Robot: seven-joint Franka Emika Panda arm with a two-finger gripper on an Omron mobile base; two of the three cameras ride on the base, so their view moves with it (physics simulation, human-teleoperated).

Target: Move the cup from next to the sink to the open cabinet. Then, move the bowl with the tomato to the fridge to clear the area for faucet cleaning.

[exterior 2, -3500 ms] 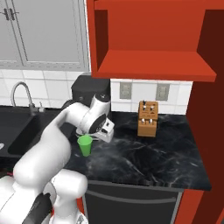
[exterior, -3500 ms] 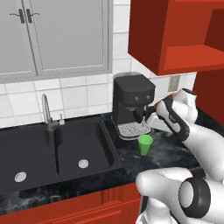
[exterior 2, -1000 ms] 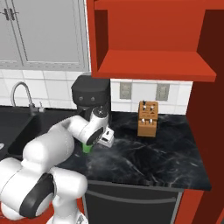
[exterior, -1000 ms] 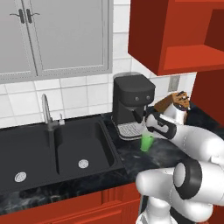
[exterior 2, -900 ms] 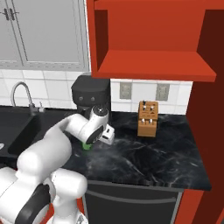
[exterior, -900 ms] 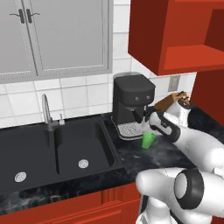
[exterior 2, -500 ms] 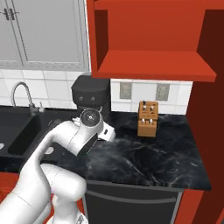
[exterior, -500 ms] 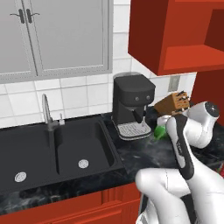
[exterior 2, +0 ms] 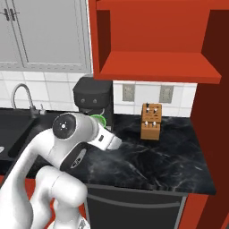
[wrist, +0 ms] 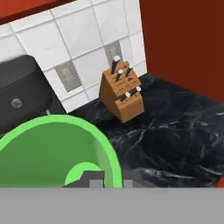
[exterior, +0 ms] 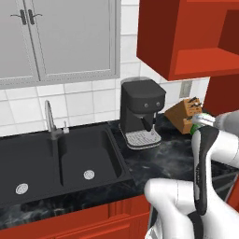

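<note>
On the dark marble counter [exterior 2: 165, 156] stands a black coffee machine [exterior: 141, 111] just right of the black sink [exterior: 56, 161], with its back to the white tiled wall. The slim silver faucet [exterior: 50, 119] rises behind the sink. To the right of the machine a wooden knife block [exterior 2: 151, 121] stands against the wall, below two wall sockets. Grey double-door cabinets [exterior: 56, 39] hang above the sink, and the open cabinet [exterior 2: 154, 42] with its red inside hangs above the counter and the knife block. A tall red panel closes the counter on the far right.

The cup [wrist: 57, 151] is off the counter, raised in the air between the coffee machine and the knife block, and it looks tilted in the hand view. In the left base view a small piece of green shows at the end of the arm, just in front of the knife block. The gripper [wrist: 94, 177] has its jaws pinched on the rim of the cup, one dark tip inside it.

The white arm bends up from the base, the elbow is high, and the forearm points toward the wall. In the right base view the hand covers part of the cup and part of the coffee machine.
</note>
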